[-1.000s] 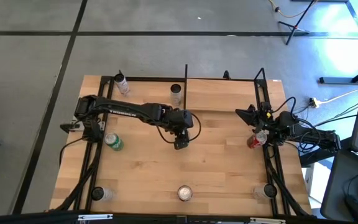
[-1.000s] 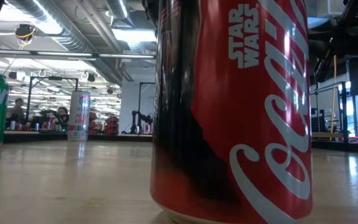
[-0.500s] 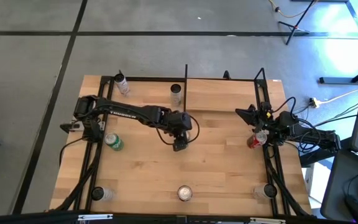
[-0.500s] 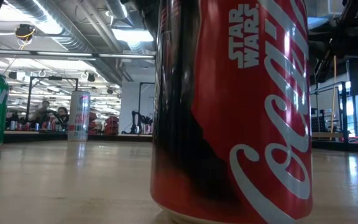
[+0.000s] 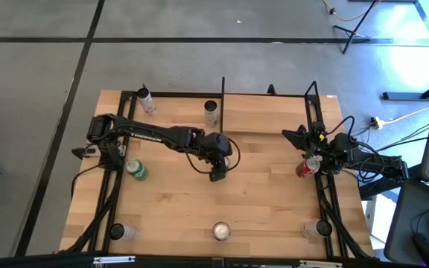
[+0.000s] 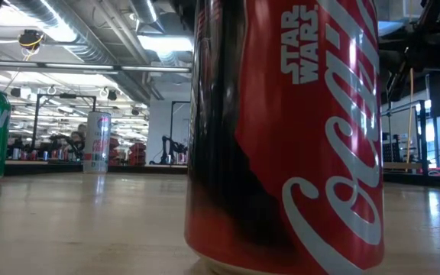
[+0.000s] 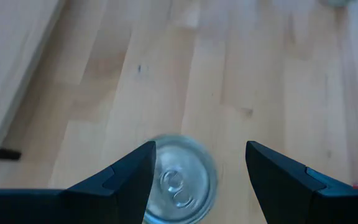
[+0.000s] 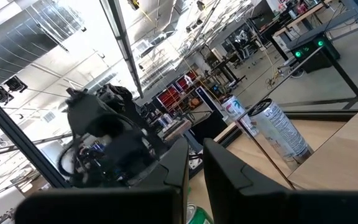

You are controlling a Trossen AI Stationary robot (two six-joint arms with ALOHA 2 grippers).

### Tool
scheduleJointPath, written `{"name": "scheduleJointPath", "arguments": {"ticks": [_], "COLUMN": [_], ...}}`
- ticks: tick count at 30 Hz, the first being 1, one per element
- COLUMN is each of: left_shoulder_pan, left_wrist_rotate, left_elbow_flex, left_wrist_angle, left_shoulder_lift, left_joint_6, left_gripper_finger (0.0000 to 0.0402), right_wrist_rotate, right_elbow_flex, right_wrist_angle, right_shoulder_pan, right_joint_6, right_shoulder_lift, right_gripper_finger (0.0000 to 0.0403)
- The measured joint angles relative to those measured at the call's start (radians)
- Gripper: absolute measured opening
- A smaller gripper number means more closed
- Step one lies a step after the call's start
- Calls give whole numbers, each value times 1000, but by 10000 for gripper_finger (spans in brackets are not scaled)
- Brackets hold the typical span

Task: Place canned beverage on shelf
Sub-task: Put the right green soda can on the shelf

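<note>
The left gripper (image 5: 217, 176) is hovering mid-tabletop (image 5: 170, 205), fingers (image 7: 123, 180) part open above a can (image 7: 180, 180) without touching. The right gripper (image 5: 302, 137) is waiting at the right edge, fingers pressed together.

The desk (image 5: 259, 201) is pale, smooth wood with a soft sheen. At centre frame, the red can (image 6: 285, 130) is glossy printed metal. The silver can top (image 7: 178, 180) is bright metal between matt dark fingers (image 7: 120, 180).

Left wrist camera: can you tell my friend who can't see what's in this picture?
A silver can, seen from above, stands on a pale wooden table below the left gripper, nearer one finger of its open jaws. The edge of a board shows at one side.
</note>
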Motion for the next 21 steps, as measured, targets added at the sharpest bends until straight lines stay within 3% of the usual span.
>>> {"name": "scheduleJointPath", "arguments": {"ticks": [6,15,21], "left_shoulder_pan": [10,17,9], "left_wrist_rotate": [8,-22,-48], "left_elbow_flex": [21,21,22], "left_wrist_angle": [-7,-73,-53], "left_shoulder_lift": [-1,-1,-7], "left_joint_6": [17,0,-37], "left_gripper_finger": [250,359,383], "right_wrist_rotate": [0,0,0], "right_elbow_flex": [0,0,0], "right_wrist_angle": [-6,-20,-25], "right_shoulder_pan": [0,0,0], "right_joint_6": [0,0,-1], "right_shoulder_lift": [0,0,0], "right_gripper_finger": [40,40,40]}}
